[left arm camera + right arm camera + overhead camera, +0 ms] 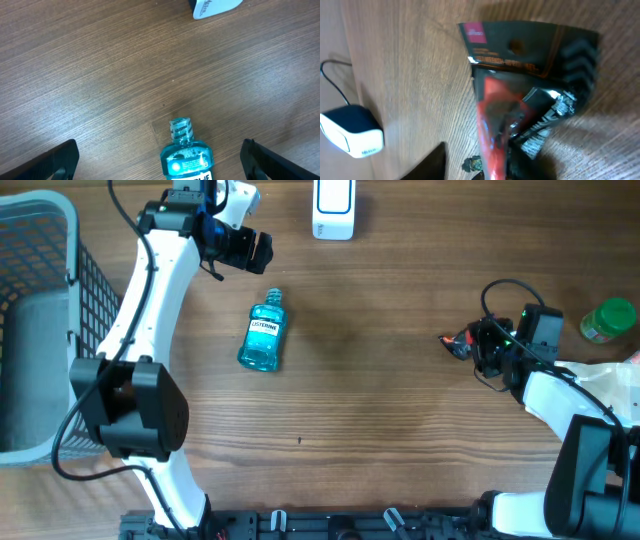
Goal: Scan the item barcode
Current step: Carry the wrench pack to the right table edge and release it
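Three containers are on my screens. A grey mesh basket (pixel 40 240) stands at the left edge of the table (pixel 380 410), showing me its ribbed walls and floor. A mouthwash bottle (pixel 263 332) lies on its side left of centre, filled with blue-green liquid, its cap pointing toward the far edge. A green-lidded jar (pixel 608 320) stands at the right edge; I cannot tell what it holds. Just below the jar, a pale plastic bag (pixel 612 380) lies partly under the right arm, and its contents are hidden from me too.

My item is the packet (pixel 520 75), right of centre on the table and well apart from the white scanner (pixel 333 210) at the far edge. It has a black card header with a round hang hole and small pale print that is too blurred to read. Below that, shiny crumpled wrap covers something red and black.

My right gripper (pixel 475 345) is still closing around the packet's lower end. My left gripper (pixel 258 252) hangs above the table just beyond the bottle's cap, jaws spread wide with nothing between them. Both of its fingers sit at the bottom corners of its wrist view.
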